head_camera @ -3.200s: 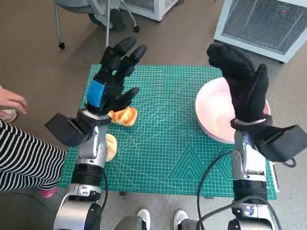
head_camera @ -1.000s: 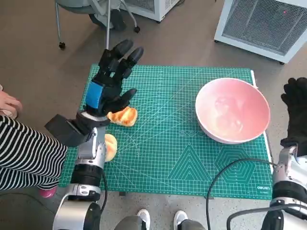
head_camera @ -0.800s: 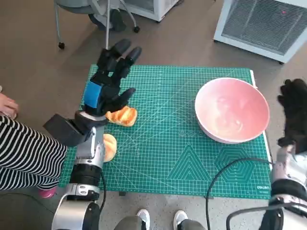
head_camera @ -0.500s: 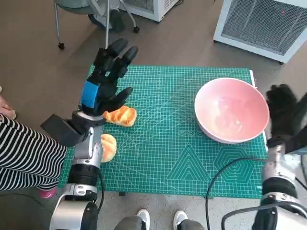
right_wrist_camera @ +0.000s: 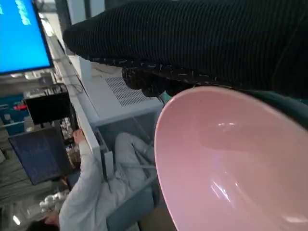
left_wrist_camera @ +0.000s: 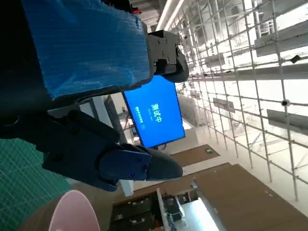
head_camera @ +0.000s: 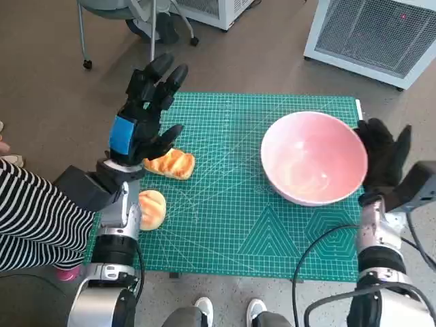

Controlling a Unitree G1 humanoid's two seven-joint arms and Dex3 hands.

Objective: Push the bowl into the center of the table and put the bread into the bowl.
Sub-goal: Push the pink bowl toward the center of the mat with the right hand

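Note:
A pink bowl (head_camera: 312,158) stands on the green cutting mat (head_camera: 231,225), right of the middle; its rim also shows in the left wrist view (left_wrist_camera: 72,211) and it fills the right wrist view (right_wrist_camera: 231,159). My right hand (head_camera: 381,155), in its black glove, presses flat against the bowl's right side and holds nothing. Two bread pieces lie at the mat's left: one bun (head_camera: 170,163) and a rounder roll (head_camera: 151,208) nearer the front edge. My left hand (head_camera: 144,116) hovers above the bun with its fingers spread, empty.
A grey ventilated cabinet (head_camera: 381,34) stands on the floor beyond the mat's far right. A chair base (head_camera: 136,20) sits past the far left. A person in striped clothing (head_camera: 34,225) is close to the mat's left side.
My right hand came in from the right, met the bowl's side and shoved it leftward toward the middle of the mat. The left hand drifted slightly left and stays raised.

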